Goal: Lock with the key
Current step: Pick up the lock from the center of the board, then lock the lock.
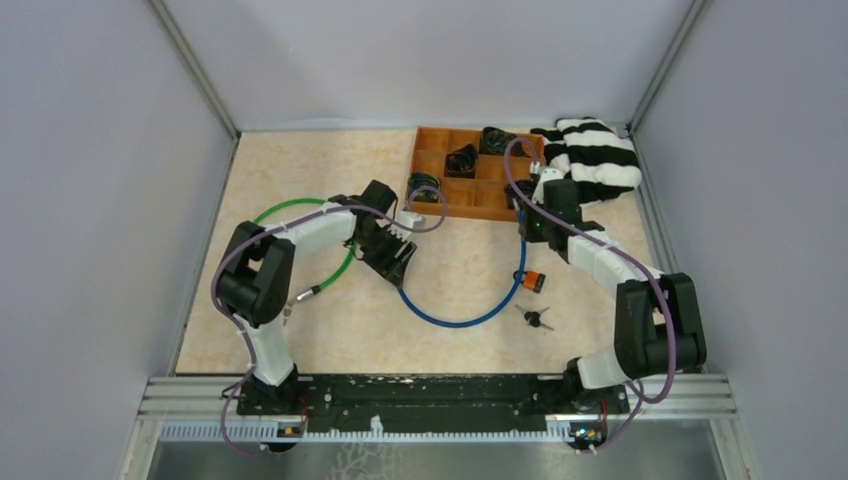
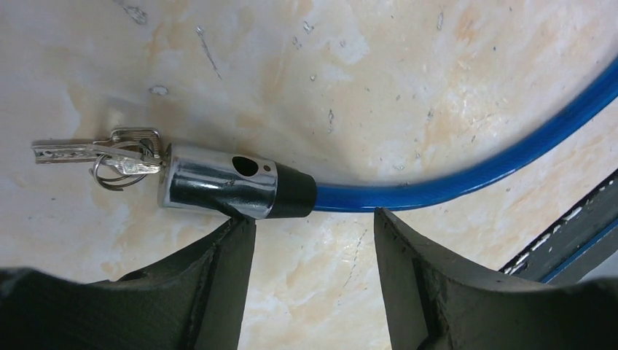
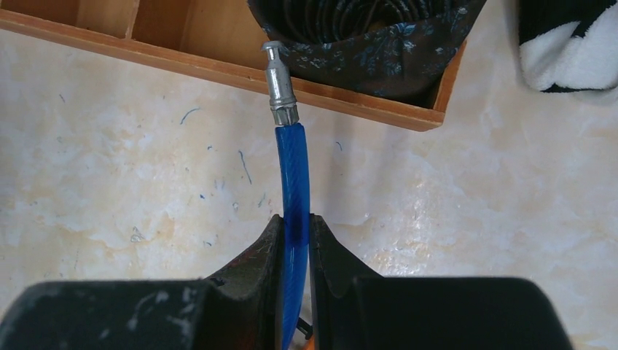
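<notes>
The main risk we see is the lock head (image 2: 218, 188) skidding. It lies loose on the table (image 2: 364, 73), and the left gripper (image 2: 315, 219) stands released, its 2 fingers (image 2: 226, 277) spread with nothing between them. If the pin (image 3: 279, 84) is pushed at the side hole (image 2: 245, 166) before that head is pinned down, we judge it would slide or roll, turning the hole away. A clumsy closing could also knock the keys (image 2: 109, 154), which sit in the head's end, and twist them out.

A 2nd risk: the pin tip sits right at the wooden tray (image 3: 182, 65) wall, so swinging it round may snag there. The stiff blue cable (image 2: 474, 171) may also spring and spoil the aim.

The head lies just past the left fingertips, its underside touching or just beside the left 1; the black collar and cable run across the gap. The right gripper (image 3: 295, 222) is clenched on the cable a little behind the pin.
</notes>
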Controlling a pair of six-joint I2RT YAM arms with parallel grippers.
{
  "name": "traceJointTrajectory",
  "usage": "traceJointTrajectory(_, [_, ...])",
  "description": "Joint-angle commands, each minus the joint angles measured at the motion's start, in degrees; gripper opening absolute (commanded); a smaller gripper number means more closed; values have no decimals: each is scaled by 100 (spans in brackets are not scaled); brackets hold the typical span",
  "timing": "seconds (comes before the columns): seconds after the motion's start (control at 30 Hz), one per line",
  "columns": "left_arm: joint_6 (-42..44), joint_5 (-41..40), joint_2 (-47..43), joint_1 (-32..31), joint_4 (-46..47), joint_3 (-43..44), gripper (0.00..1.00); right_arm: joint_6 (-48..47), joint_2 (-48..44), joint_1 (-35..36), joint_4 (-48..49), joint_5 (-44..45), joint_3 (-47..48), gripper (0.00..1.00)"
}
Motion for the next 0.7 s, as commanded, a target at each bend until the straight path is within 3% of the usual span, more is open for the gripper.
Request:
traceJointTrajectory(0.0, [-412,-260,286,-162,459,175,66,57,-224,-31,421,-357,86,0])
traceJointTrajectory(0.4, [-443,-1349,771,-412,936,213,56,-129,-322,-14,368,-1630,-142,0])
traceJointTrajectory(0.67, [-421,-1629,1077,-591,1074,276,50,-95,-297,-18,419,-2093,-181,0])
